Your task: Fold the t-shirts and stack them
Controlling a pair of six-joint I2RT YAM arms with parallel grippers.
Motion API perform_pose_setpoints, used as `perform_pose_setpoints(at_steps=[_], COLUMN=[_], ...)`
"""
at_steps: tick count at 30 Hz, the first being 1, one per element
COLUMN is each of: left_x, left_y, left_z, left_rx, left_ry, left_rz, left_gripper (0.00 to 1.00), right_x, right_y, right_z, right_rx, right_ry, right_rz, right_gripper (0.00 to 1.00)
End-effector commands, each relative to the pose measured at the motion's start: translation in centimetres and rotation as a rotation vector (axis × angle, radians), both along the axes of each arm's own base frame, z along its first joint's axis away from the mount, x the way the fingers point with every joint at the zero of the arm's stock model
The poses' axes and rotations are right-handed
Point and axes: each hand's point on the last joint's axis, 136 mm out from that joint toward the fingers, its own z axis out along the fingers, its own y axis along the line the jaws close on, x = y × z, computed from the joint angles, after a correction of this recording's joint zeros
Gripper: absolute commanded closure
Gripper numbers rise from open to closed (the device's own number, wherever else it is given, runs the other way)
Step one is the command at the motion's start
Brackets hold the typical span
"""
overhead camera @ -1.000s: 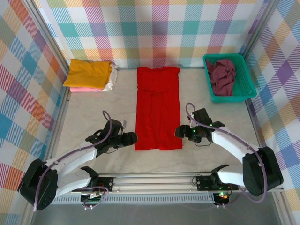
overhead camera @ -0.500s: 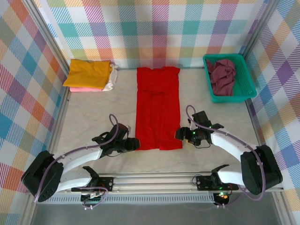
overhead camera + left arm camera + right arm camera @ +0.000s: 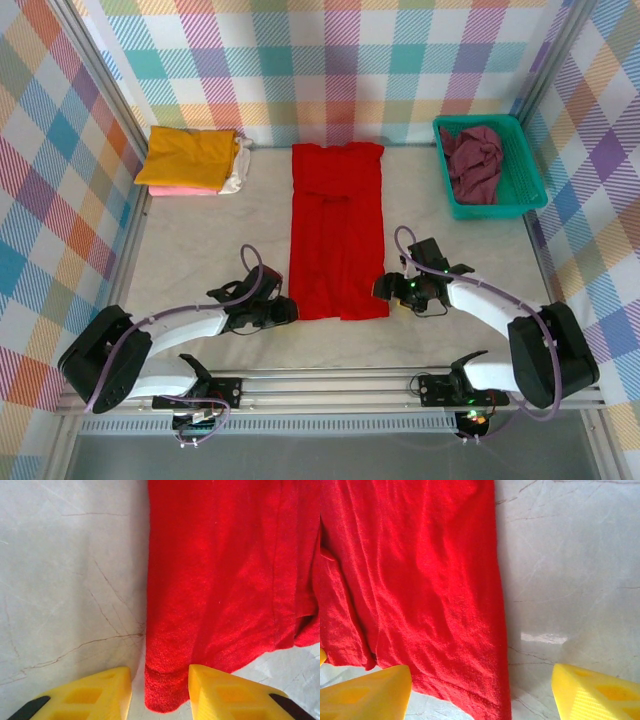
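A bright red t-shirt [image 3: 337, 230], folded into a long strip, lies flat mid-table. My left gripper [image 3: 289, 310] is open at the shirt's near left corner. In the left wrist view that hem corner [image 3: 167, 680] lies between the yellow fingers [image 3: 95, 695], with a gap on the left side. My right gripper [image 3: 383, 287] stands wide open at the near right corner. In the right wrist view the red hem edge [image 3: 485, 680] sits between its fingertips [image 3: 595, 695]. A mustard yellow shirt [image 3: 190, 157] tops a folded pink and white pile. A dark maroon shirt [image 3: 473, 160] lies crumpled in the basket.
The teal mesh basket [image 3: 527, 180] stands at the back right against the plaid wall. The folded pile sits in the back left corner. Bare marble tabletop [image 3: 190, 250] lies on both sides of the red shirt. A metal rail [image 3: 330, 385] runs along the near edge.
My left gripper has slid right and toward the near edge, up to the red shirt's near left corner. The right gripper has barely shifted at the near right corner.
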Motion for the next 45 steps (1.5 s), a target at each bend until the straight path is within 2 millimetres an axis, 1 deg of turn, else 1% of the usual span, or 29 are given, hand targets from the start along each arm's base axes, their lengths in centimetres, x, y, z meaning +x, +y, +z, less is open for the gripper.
perform_pose_setpoints(at_steps=[1,10,15,22,24,26,28,29,31,33,36,38,40,45], left_x=[0.5,1.1,1.1,0.7,0.6,0.6,0.6,0.6,0.7,0.7,0.7,0.6,0.6,0.6], left_y=[-2.1,-2.6,-2.6,-1.8,-1.6,-1.4,-1.1,-1.1,-0.9,-0.8,-0.7,-0.6,-0.4,-0.1], left_z=[0.9,1.7,1.4,0.4,0.1,0.0,0.0,0.0,-0.1,-0.2,-0.2,-0.2,-0.1,-0.1], left_rx=[-0.045,-0.039,-0.023,0.011,0.016,0.02,0.027,0.029,0.039,0.043,0.049,0.053,0.06,0.065], left_ry=[-0.028,-0.037,-0.027,-0.006,-0.006,-0.01,-0.014,-0.016,-0.02,-0.021,-0.018,-0.016,-0.02,-0.027], left_rz=[-0.034,-0.045,-0.047,-0.03,-0.023,-0.018,-0.01,-0.011,-0.003,0.0,-0.001,0.001,0.006,0.016], left_gripper=[0.63,0.62,0.62,0.63,0.67,0.76,0.79,0.82,0.85,0.92,0.96,0.99,1.0,1.0], right_x=[-0.6,-0.6,-0.8,-1.0,-1.2,-1.3,-1.5,-1.6,-1.6,-1.6,-1.8,-2.1,-2.4,-3.1], right_y=[0.2,0.2,-0.1,0.0,0.1,0.4,0.7,0.8,0.9,1.2,2.3,3.0,3.5,3.6], right_z=[-0.7,-1.0,-0.9,-0.9,-1.0,-1.1,-1.1,-1.2,-1.2,-1.3,-1.0,-0.8,-0.6,-0.4], right_rx=[0.008,0.008,-0.009,0.002,0.009,0.025,0.04,0.044,0.052,0.064,0.107,0.117,0.146,0.149], right_ry=[0.025,0.03,0.027,0.035,0.046,0.057,0.071,0.074,0.075,0.08,0.099,0.106,0.114,0.126], right_rz=[0.007,0.006,0.007,0.002,0.005,0.012,0.017,0.018,0.023,0.027,0.052,0.068,0.072,0.069], right_gripper=[0.26,0.26,0.26,0.25,0.25,0.25,0.25,0.26,0.29,0.3,0.36,0.37,0.39,0.42])
